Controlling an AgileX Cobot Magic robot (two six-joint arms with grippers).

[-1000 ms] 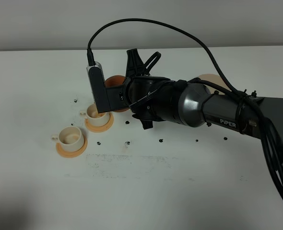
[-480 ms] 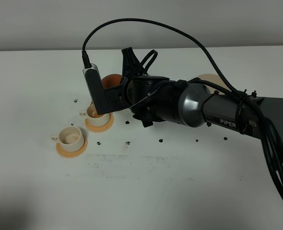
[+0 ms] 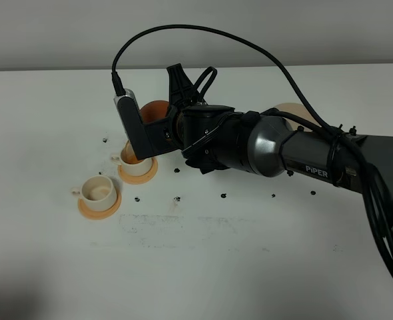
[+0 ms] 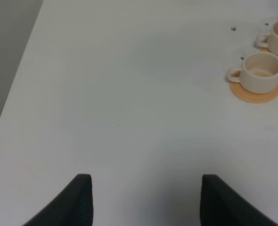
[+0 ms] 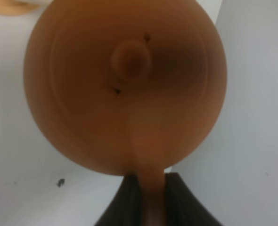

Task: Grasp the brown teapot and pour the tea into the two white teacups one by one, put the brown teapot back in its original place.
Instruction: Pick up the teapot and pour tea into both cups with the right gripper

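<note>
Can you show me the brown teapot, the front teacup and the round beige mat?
brown teapot (image 5: 132, 59), right wrist view, on the lid's knob.
front teacup (image 4: 260, 84), left wrist view, on its side wall.
beige coaster (image 3: 290, 109), exterior high view, on the bare part that shows.

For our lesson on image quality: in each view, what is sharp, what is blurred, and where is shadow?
Right wrist view: the brown teapot fills the frame, too close, blurred. Left wrist view: the whole teacup is fairly crisp; the dark jaws are soft. Exterior high view: even light, no glare, dim shadow on the table at lower left.
</note>
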